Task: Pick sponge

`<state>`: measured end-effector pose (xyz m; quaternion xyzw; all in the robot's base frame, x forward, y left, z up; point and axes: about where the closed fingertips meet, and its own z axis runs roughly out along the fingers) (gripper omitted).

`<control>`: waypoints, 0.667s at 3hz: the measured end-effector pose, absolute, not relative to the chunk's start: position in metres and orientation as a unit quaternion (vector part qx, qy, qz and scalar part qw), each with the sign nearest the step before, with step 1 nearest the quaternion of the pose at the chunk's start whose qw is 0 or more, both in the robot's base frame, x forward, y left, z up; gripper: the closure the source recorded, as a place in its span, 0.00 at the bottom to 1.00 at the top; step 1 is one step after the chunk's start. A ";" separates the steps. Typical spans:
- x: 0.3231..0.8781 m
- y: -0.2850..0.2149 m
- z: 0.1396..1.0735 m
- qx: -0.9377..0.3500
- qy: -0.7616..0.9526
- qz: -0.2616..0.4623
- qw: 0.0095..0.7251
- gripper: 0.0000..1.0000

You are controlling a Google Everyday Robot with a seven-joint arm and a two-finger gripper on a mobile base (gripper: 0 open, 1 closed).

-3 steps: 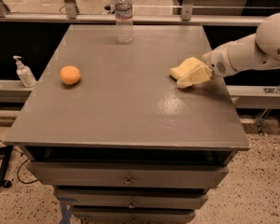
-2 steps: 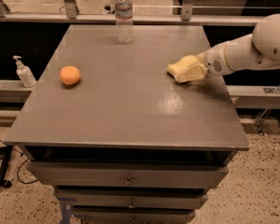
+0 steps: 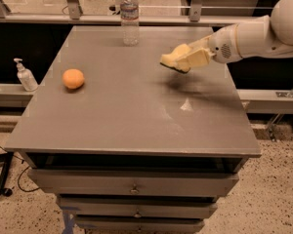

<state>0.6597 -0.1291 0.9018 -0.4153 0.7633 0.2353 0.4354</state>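
The pale yellow sponge (image 3: 174, 58) is held in the air above the right half of the grey table (image 3: 132, 111). My gripper (image 3: 188, 60) comes in from the right on a white arm and is shut on the sponge. Its pale yellow fingers (image 3: 200, 57) clamp the sponge's right part. The sponge casts a shadow on the tabletop below it and touches nothing else.
A round orange fruit (image 3: 73, 78) lies on the table's left side. A clear water bottle (image 3: 130, 14) stands at the back edge. A soap dispenser (image 3: 25, 75) stands on a ledge left of the table. Drawers sit below the tabletop.
The gripper has lifted the sponge off the tabletop and carried it up and slightly left; before, the sponge rested on the table under the fingers.
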 end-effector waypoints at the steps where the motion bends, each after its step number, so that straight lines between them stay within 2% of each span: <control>1: 0.636 -0.104 0.961 -0.445 0.719 0.283 0.453 1.00; 2: 0.636 -0.104 0.961 -0.445 0.719 0.283 0.453 1.00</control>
